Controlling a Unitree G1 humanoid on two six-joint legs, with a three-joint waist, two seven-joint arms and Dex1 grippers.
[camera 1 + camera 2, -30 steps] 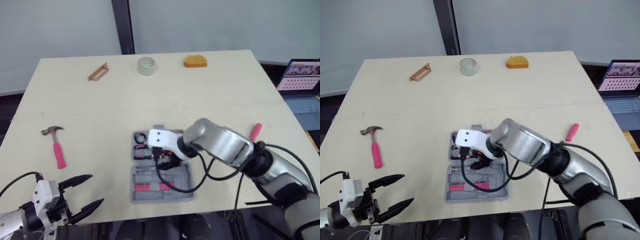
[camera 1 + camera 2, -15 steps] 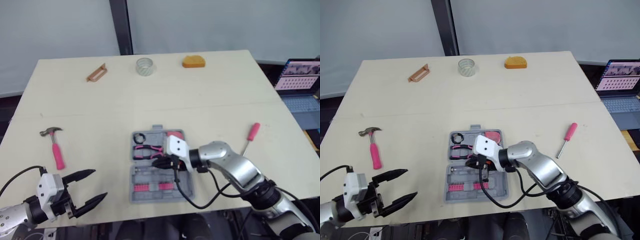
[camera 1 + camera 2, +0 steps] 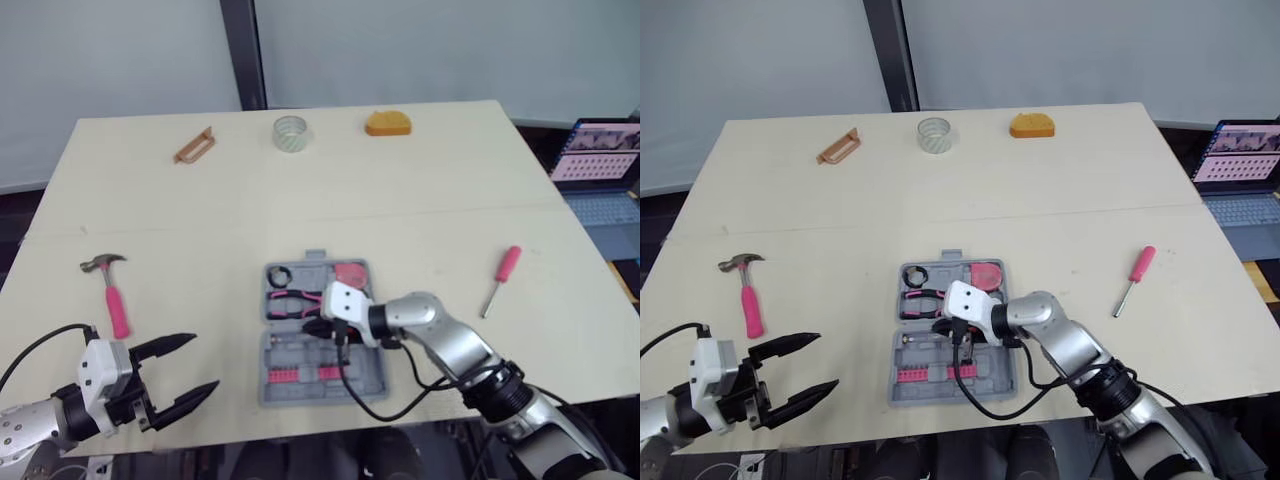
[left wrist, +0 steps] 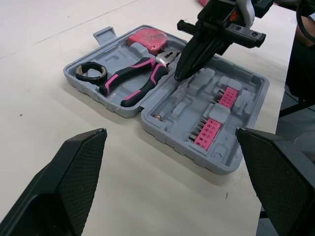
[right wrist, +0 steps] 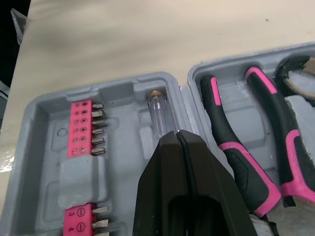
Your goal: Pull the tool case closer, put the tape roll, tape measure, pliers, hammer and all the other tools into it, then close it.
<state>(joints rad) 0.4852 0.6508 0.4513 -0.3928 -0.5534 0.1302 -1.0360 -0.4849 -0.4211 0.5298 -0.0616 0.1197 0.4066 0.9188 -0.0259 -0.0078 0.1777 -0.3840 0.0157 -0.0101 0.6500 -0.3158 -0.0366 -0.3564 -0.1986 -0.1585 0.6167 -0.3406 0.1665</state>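
Note:
The grey tool case (image 3: 372, 372) lies open near the table's front edge. Its far half holds pink-handled pliers (image 3: 293, 300), a pink tape measure (image 3: 350, 272) and a small black roll (image 3: 279, 275). Its near half holds pink bit strips (image 5: 84, 128) and a clear-handled tool (image 5: 159, 112). My right gripper (image 5: 178, 134) is shut, with its tips at the clear handle by the hinge. My left gripper (image 3: 205, 362) hangs open left of the case, over the front edge. A pink-handled hammer (image 3: 113, 292) lies at the left. A pink screwdriver (image 3: 503, 272) lies at the right.
Along the far edge sit a brown handle-shaped tool (image 3: 195, 145), a clear tape roll (image 3: 291, 131) and an orange object (image 3: 387, 123). A laptop (image 3: 600, 160) stands off the table to the right. Bare tabletop (image 3: 300, 210) stretches between the case and the far items.
My right arm has drawn back and sunk lower, while its shut gripper stays over the middle of the case. The left gripper has edged slightly forward, still open.

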